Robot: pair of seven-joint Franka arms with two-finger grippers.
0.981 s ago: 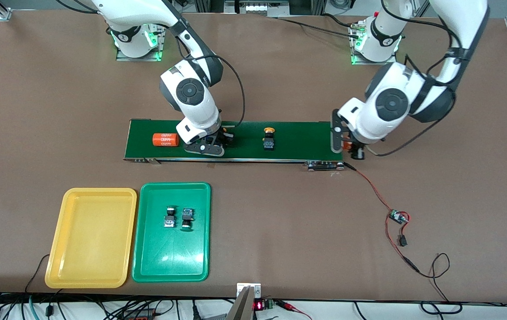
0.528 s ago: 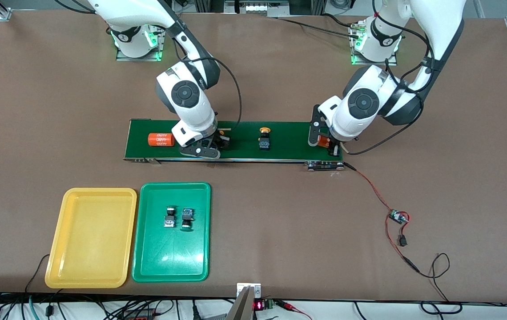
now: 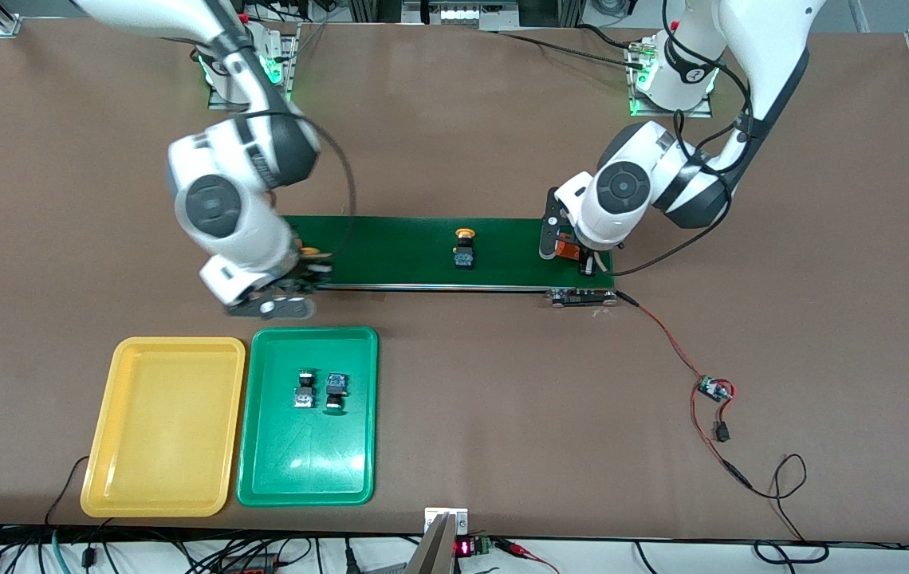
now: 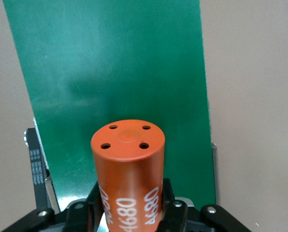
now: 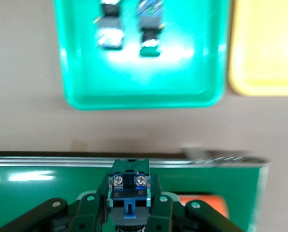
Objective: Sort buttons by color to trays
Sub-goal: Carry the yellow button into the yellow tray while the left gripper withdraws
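A brown counter [image 3: 502,414] seen from a high camera. Nearest that camera lie two shallow trays side by side: a yellow tray [image 3: 163,494], bare inside, toward the right arm's end, and just beside it a green tray [image 3: 307,470]. In the green tray two green-capped buttons [image 3: 304,390] [image 3: 336,391] lie next to each other in its half farther from the camera.

Farther from the camera, a long dark green conveyor belt [image 3: 407,251] runs across the counter. A yellow-capped button [image 3: 464,248] lies alone near the belt's middle.

The right pincer [image 3: 307,271] hangs over the belt's end nearest the trays, its fingers clamped on another button with a black-and-blue body [image 5: 129,193]. In the right wrist view an orange cylinder [image 5: 204,205] lies on the belt just beside that pincer.

The left pincer [image 3: 574,253] sits low over the belt's other end, clamped on a second orange cylinder with white print [image 4: 129,179].
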